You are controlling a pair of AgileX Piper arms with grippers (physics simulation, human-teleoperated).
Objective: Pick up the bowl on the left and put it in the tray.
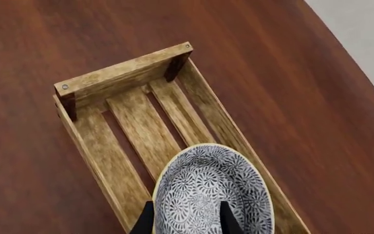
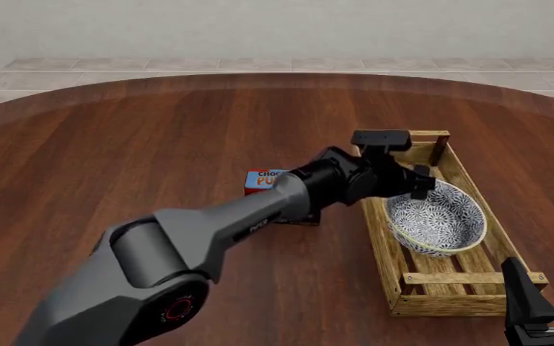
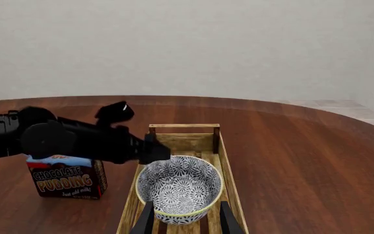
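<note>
Left wrist view: your left gripper [image 1: 185, 222] shows only two dark fingertips, cut off by the frame edge, straddling the near rim of the bowl [image 1: 210, 187]. The bowl is tilted over the slatted floor of the tray [image 1: 125, 73]; whether it touches the slats you can't tell.

Front view: your left arm [image 2: 257, 216] reaches to 2 o'clock, and its gripper [image 2: 420, 184] is open around the bowl's [image 2: 441, 216] rim at the far left edge. The bowl sits inside the tray's [image 2: 378, 245] walls, mid-length. The pudding box [image 2: 260, 180] is mostly hidden behind the arm. Your right gripper [image 2: 551, 295] pokes in at 5 o'clock, cropped.

Right wrist view: right fingers [image 3: 146, 219] stand apart, holding nothing, with the bowl [image 3: 179, 187] in the tray [image 3: 226, 161] at 12 o'clock beyond them. The box [image 3: 66, 181] at 8 o'clock reads "Chocolate Pudding", its top blocked by the left arm.
</note>
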